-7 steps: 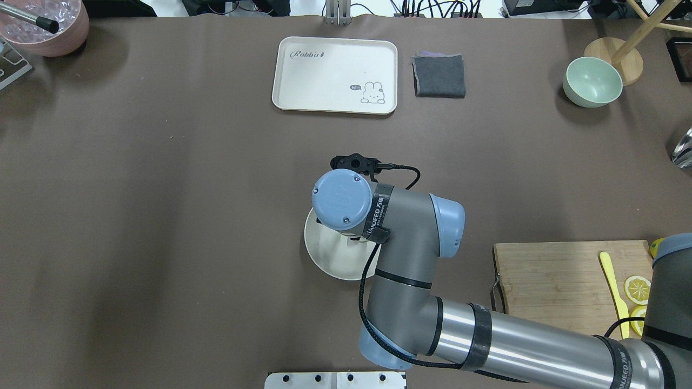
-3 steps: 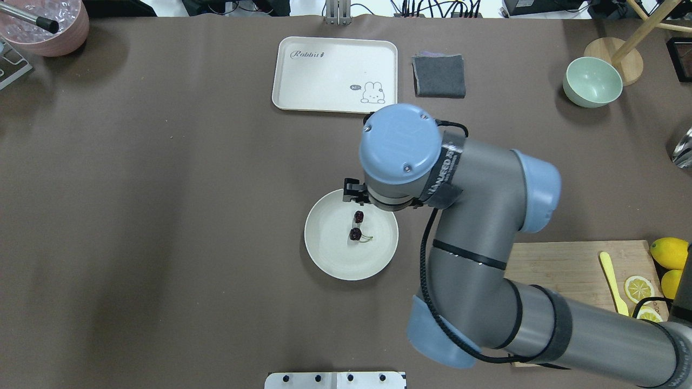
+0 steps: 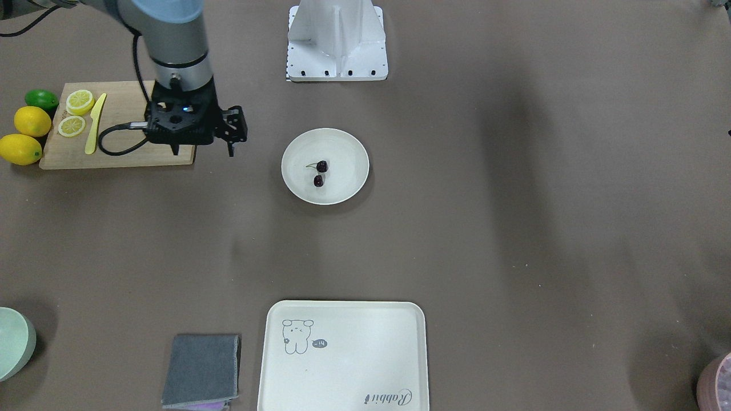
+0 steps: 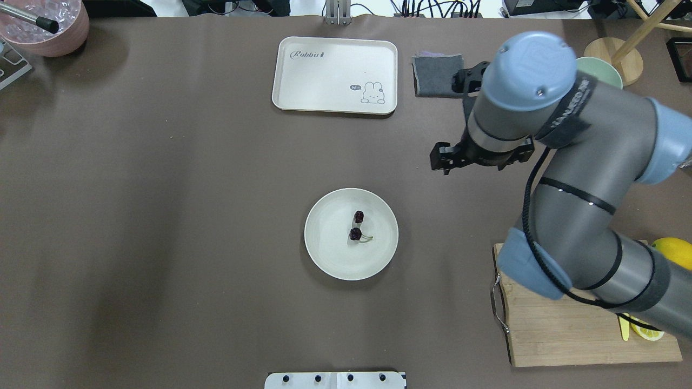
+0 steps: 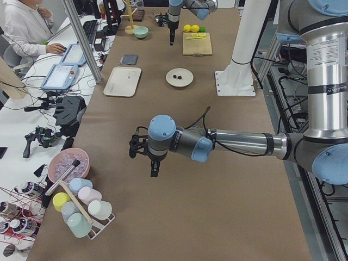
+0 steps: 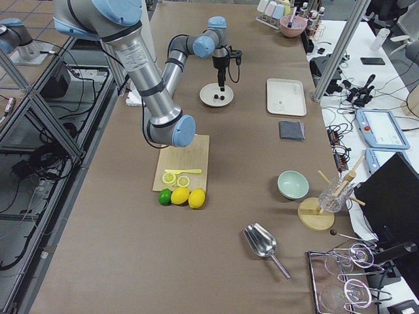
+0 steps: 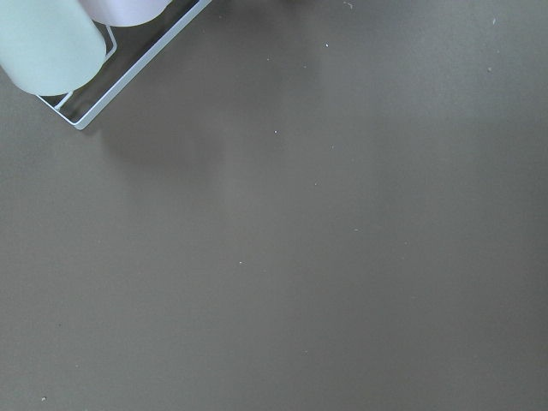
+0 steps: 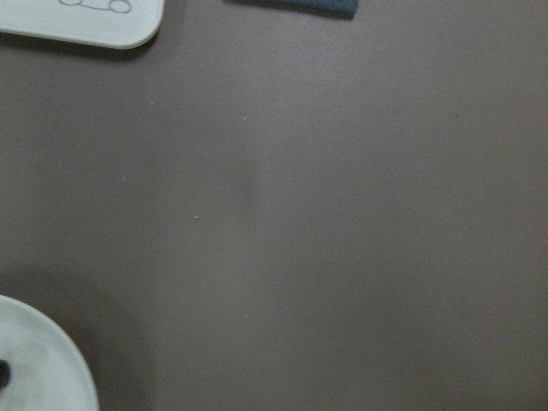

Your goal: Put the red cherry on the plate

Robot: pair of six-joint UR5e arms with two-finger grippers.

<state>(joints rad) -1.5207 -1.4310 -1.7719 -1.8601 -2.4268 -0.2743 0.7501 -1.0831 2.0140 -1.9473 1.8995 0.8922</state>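
Note:
The red cherry (image 4: 356, 227), two dark balls on a thin stem, lies near the middle of the round cream plate (image 4: 330, 256), with nothing touching it. The front view shows the same cherry (image 3: 320, 173) on the plate (image 3: 345, 157). My right gripper (image 4: 442, 161) hangs over bare table, well off the plate toward the back right. It looks open and empty, and it also shows in the front view (image 3: 234, 142). My left gripper (image 5: 154, 167) points down over the table's far left end. It appears only in the left side view, and it is empty, but I cannot tell whether it is open or closed.
A cream tray (image 4: 335, 75) and a folded grey cloth (image 4: 435, 75) lie at the back. A wooden board (image 3: 120, 154) carries lemon slices and a yellow knife, with lemons (image 3: 25, 134) beside it. A green bowl (image 3: 14, 345) and a cup rack (image 5: 81, 212) stand at the table's ends.
The right arm rose off the plate and swung back and to the right. The cherry, hidden under the wrist at first, now lies uncovered on the plate.

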